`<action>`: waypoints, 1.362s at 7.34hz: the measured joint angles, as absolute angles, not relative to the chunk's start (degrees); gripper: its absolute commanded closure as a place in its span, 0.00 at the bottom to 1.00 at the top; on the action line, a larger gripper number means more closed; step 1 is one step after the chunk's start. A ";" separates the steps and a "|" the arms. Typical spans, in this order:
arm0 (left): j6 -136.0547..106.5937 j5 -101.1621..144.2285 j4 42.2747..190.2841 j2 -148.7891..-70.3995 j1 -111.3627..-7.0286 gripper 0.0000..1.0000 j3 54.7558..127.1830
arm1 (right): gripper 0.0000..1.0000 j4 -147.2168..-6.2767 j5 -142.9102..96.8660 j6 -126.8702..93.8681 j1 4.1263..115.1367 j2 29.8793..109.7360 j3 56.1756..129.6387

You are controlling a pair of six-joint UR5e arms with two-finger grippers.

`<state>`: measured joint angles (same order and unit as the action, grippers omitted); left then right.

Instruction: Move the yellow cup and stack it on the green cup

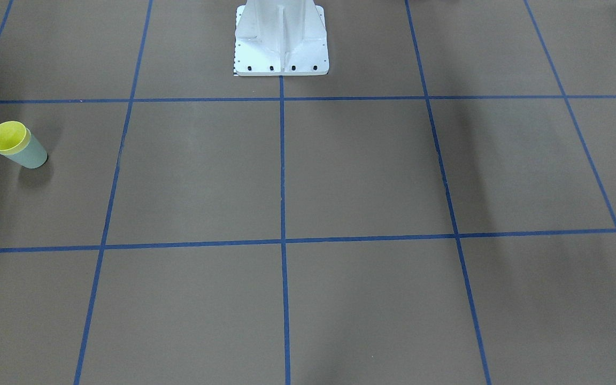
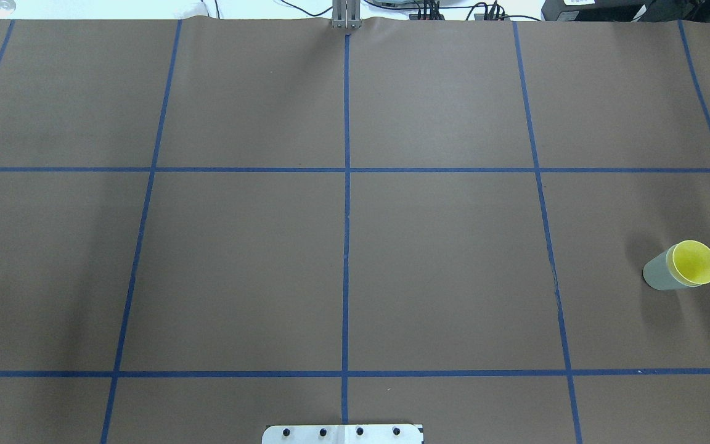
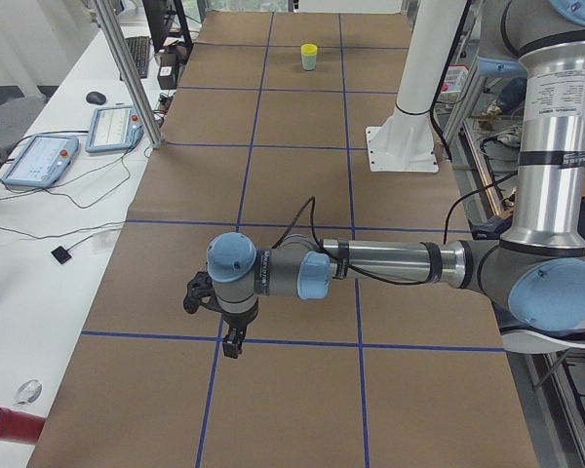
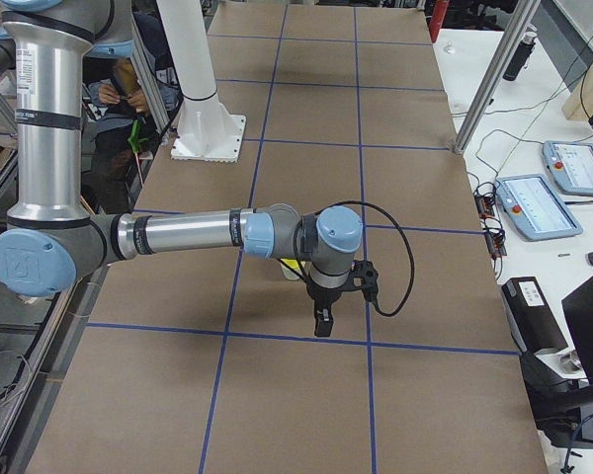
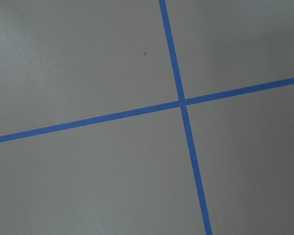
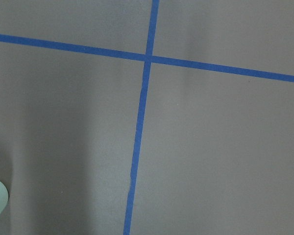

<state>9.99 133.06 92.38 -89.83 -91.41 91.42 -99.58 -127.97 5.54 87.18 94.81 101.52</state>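
The yellow cup point(image 2: 694, 262) is sitting nested inside the green cup point(image 2: 657, 275), and the stack is standing upright on the table point(image 2: 441, 259) at 3 o'clock in the overhead view, near the table's right end. The left gripper point(image 3: 232, 345) is hanging fingers-down above a blue tape line point(image 3: 302, 341) at the opposite end, well apart from the stack. The right gripper point(image 4: 322, 325) is hanging fingers-down near the stack; only the side views are showing the two pincers, so their opening cannot be told.

The silver-and-blue left arm point(image 3: 390, 263) reaches level toward nine o'clock, its black two-finger left gripper point(image 3: 231, 349) pointing down. The right arm point(image 4: 188, 234) reaches toward three o'clock, right gripper point(image 4: 321, 328) pointing down.
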 measured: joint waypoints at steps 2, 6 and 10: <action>10.01 133.07 92.41 -89.77 -91.35 0.00 91.16 | 0.00 -99.58 -127.97 5.54 87.19 95.26 101.52; 10.02 133.06 92.37 -89.81 -91.32 0.00 91.00 | 0.00 -99.58 -128.04 5.56 87.19 95.75 101.53; 9.94 132.99 92.37 -89.79 -91.32 0.00 91.02 | 0.00 -99.58 -128.06 5.61 87.14 95.88 101.60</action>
<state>9.94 132.99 92.37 -89.79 -91.32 91.02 -99.58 -128.06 5.61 87.14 95.88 101.60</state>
